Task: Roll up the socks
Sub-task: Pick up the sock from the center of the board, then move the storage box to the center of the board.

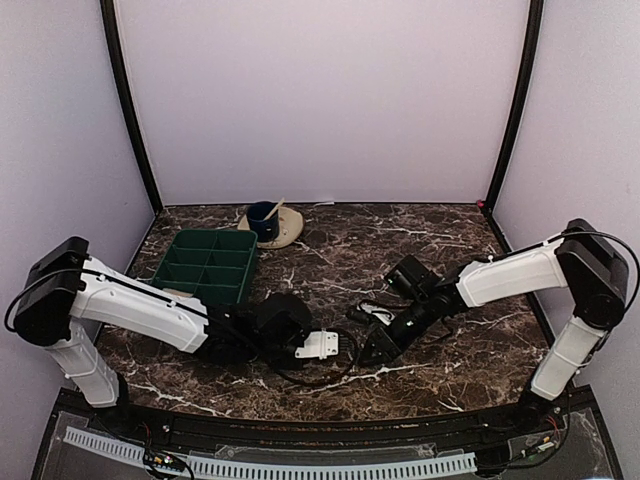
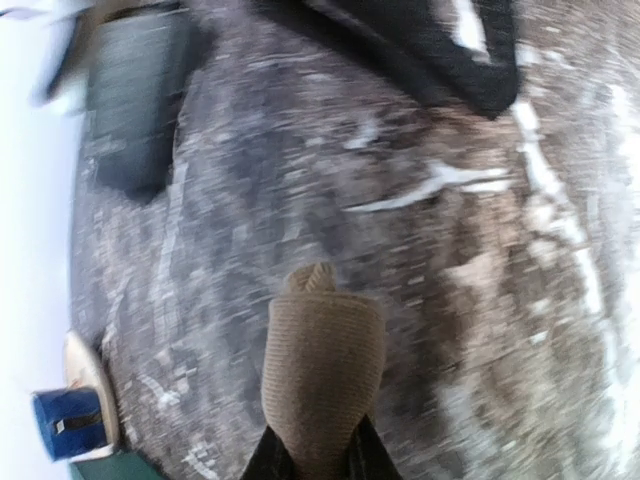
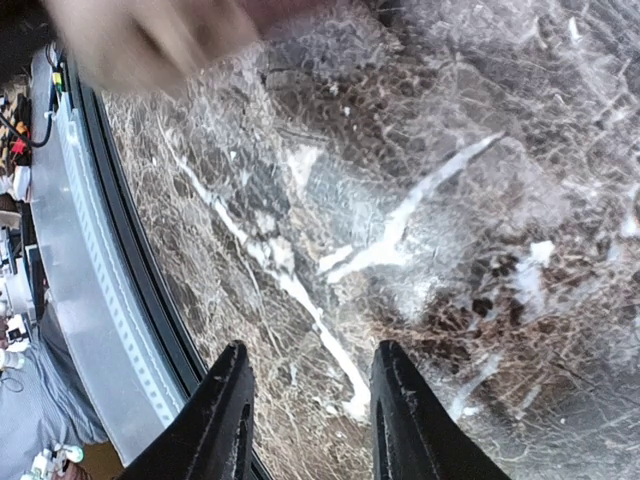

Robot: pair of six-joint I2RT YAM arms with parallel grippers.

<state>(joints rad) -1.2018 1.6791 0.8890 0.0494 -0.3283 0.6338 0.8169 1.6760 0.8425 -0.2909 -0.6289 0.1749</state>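
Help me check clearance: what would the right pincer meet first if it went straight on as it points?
Probably the bare table: the right pincer, open and empty, aims at the marble. A blurred tan shape lies off to one side; depth is unclear.

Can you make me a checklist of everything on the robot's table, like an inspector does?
Surface: dark veined marble table.
Job's things: one tan sock, rolled; second not made out.
Clutter: green tray; saucer with blue cup.
End effectors: left end effector shut on the sock; right end effector open, empty.
Cables: black cable on right arm.
Surroundings: pale walls, black corner posts.
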